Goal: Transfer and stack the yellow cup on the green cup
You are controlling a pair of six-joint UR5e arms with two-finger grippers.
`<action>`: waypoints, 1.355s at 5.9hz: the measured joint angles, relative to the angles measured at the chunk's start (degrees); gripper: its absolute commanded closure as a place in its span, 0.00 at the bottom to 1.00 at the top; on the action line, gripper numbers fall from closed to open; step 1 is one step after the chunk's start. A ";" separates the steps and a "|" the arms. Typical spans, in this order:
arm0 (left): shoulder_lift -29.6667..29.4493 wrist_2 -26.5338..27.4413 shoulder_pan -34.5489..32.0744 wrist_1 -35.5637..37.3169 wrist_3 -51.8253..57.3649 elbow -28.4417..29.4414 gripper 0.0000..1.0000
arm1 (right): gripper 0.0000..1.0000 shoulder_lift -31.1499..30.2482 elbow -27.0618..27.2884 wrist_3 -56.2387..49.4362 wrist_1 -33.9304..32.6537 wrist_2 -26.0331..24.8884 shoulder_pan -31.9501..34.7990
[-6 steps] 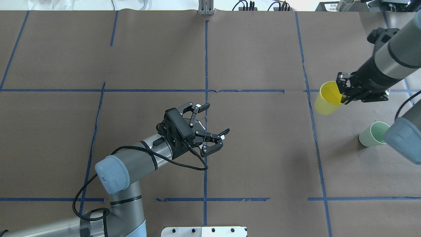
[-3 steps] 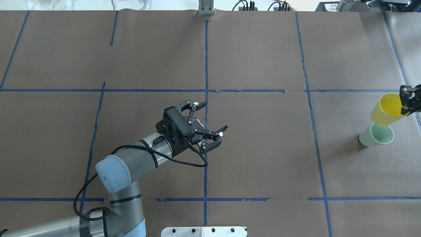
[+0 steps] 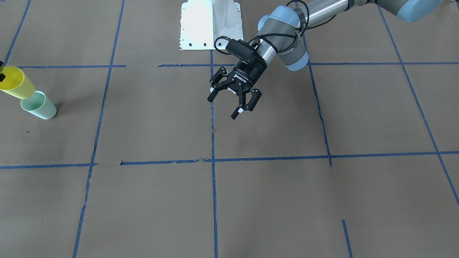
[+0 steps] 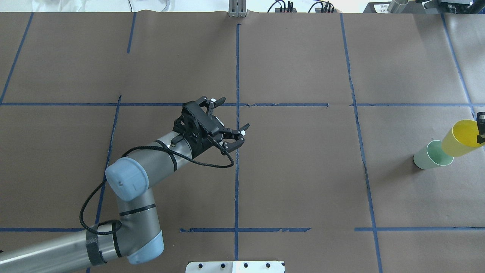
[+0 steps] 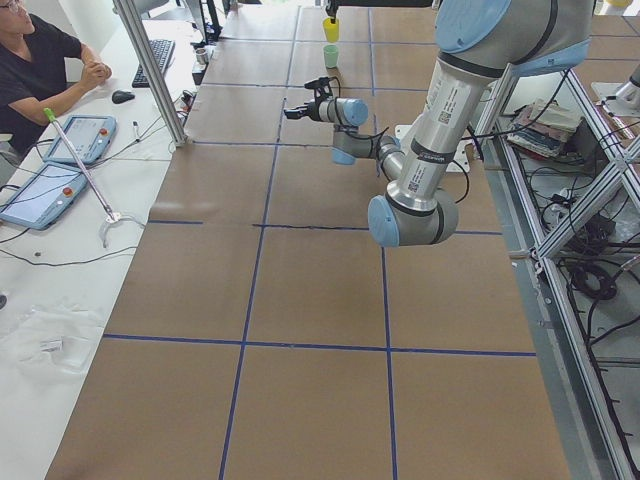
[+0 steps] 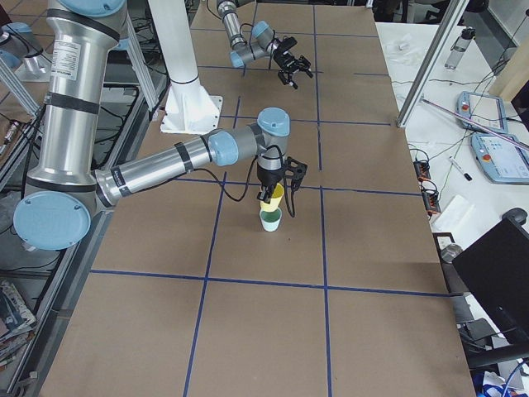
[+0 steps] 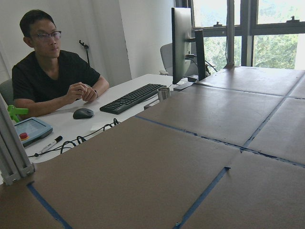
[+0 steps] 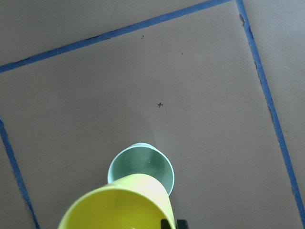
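**Brown-papered table (image 4: 303, 170): yellow cup (image 4: 460, 142) held over green cup (image 4: 432, 156) at the robot's right end**

Brown paper is spread over the whole table top and is divided into squares by blue tape lines (image 4: 237, 68). Across the table from the robot a white desk (image 5: 60, 300) is seen. An operator (image 7: 52, 62) in a black shirt is seated at it, beside a keyboard (image 7: 133, 98), a mouse (image 7: 83, 113) and a monitor (image 7: 181, 43).

The left arm (image 4: 129, 182) is stretched from the robot's near left toward the middle of the table. The right arm (image 6: 165, 169) is reached out low over the robot's right end of the table, with its wrist turned downward. A white base plate (image 3: 209, 25) is fixed to the paper at the robot's edge.

The left gripper (image 4: 235, 112) is carried clear of the paper, close to the central tape line. Its fingers are spread wide and empty. The right gripper (image 6: 273, 188) is hung below the right wrist, and only a sliver of it is caught at the edge of the overhead view. It is pinched on the rim of the yellow cup.

The yellow cup is held off the paper, mouth up. Its base is placed just over the green cup's open mouth. From the right wrist camera, part of that mouth is covered by the yellow wall. Whether the two cups are touching cannot be told, nor whether the yellow cup is upright or slightly tilted. The green cup is stood upright on the paper, mouth up, inside the tape square at the robot's right end.
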 measured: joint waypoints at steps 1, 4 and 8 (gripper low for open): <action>0.05 -3.17 -2.03 5.34 -2.95 -0.04 0.01 | 1.00 -0.11 -2.37 0.06 3.60 1.02 -0.04; 0.06 -7.66 -3.62 10.99 -5.07 -0.20 0.01 | 0.98 0.48 -7.07 0.36 10.15 1.70 -0.12; -0.01 -9.02 -3.81 11.21 -5.22 -0.57 0.01 | 0.87 0.54 -7.98 -0.21 10.58 2.27 -0.21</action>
